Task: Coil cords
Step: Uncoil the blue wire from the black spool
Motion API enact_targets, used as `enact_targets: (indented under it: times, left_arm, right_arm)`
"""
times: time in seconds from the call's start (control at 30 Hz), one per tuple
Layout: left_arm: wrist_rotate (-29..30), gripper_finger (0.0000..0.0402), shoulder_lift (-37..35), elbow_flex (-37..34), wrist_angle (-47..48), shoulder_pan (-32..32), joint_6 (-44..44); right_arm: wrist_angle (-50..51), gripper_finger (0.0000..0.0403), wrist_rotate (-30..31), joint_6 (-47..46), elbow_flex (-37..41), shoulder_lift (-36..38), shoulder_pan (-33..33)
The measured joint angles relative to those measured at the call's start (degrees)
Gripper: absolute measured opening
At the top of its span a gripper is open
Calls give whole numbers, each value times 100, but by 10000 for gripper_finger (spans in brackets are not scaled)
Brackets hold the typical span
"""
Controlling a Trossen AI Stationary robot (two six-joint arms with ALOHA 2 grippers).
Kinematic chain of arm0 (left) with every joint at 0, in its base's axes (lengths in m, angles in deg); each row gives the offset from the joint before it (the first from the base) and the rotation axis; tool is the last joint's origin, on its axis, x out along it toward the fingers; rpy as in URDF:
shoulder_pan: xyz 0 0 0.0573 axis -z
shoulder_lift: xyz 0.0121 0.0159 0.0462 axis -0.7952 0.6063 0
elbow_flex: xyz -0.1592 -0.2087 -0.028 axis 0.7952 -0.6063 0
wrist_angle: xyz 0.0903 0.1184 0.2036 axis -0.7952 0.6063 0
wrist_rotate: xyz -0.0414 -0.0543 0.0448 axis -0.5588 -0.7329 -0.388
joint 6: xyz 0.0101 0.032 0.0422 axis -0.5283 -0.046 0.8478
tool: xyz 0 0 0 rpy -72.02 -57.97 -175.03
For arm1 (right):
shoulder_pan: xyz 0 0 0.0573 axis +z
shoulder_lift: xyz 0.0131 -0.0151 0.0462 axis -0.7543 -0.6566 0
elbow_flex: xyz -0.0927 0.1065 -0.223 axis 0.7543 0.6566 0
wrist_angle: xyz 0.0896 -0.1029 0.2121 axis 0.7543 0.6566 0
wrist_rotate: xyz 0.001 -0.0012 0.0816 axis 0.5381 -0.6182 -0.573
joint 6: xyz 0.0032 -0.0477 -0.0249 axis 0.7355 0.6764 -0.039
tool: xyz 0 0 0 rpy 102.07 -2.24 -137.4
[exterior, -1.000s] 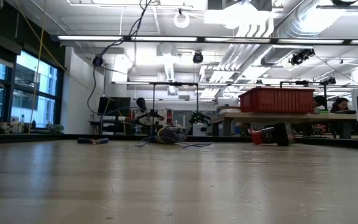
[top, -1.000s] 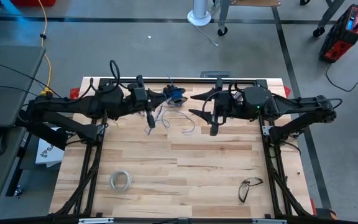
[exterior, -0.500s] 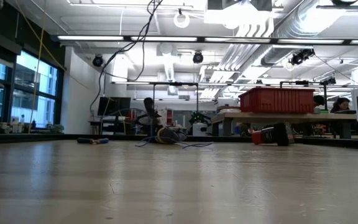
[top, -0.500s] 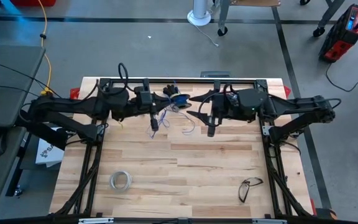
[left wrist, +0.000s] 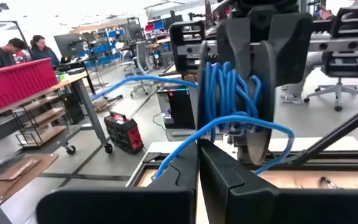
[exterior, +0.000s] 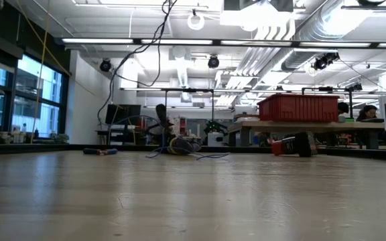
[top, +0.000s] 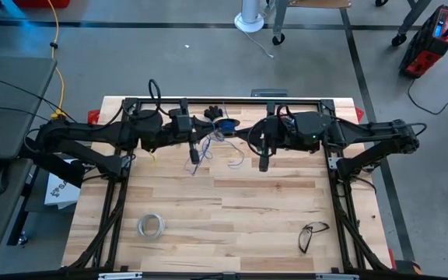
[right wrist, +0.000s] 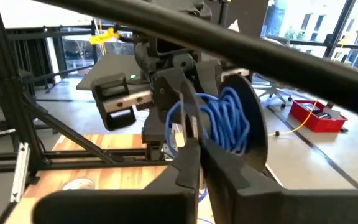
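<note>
Spool near table's far edge

A whitish ring of tape near the table's front left, glasses front right, red crate behind

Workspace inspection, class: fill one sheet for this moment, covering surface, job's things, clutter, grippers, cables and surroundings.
Surface: wooden table.
Job's things: blue wire wound on dark spool, loose end trailing over the boards.
Clutter: whitish tape ring; glasses.
Grippers: left gripper shut at the spool; right gripper shut on the spool's rim.
Cables: yellow cable on floor.
Surroundings: red case; people at benches.
</note>
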Motion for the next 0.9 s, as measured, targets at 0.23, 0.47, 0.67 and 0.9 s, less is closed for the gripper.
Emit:
enact_targets:
  times: [0.23,0.47,0.67,0.9]
  left_arm:
    - [418,32,-106,8,303,-4,-35]
    - [407,84,-355,10,2534,26,-1337]
    - [298,96,-338,-783,3630,355,-2769]
    - [-61,90,-354,-1739,795,636,-3404]
  right_arm:
    - [-136,2,643,-293,1,61,92]
    - [-183,1,806,-299,-1,375,85]
    - [-517,1,605,-337,-1,625,85]
    - [-518,0,-656,-736,-1,785,108]
